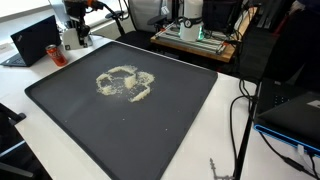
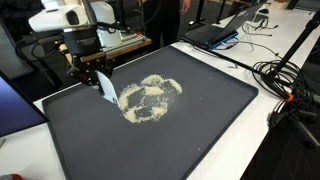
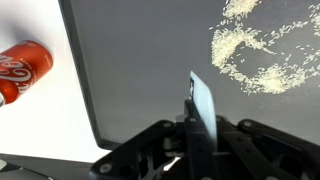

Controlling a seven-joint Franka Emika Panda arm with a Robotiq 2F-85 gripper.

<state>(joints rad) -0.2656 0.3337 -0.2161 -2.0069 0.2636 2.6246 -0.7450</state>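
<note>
Since the big dark mat (image 1: 100, 130) carries a loose ring of pale grains (image 2: 150, 97) near its middle, gathering them should go best with a slow sweep from outside the ring, the sweeping edge kept flat on the mat so nothing slips under or past it. The gripper (image 2: 100, 73) hangs near one edge, beside the grains but apart from them, jaws clamped tight on a thin pale card (image 3: 203, 100) pointing down; whether it touches the mat I cannot tell

White script, probably Coca-Cola (partial, at the wrist view's left edge), on the red can (image 3: 22, 68).
</note>
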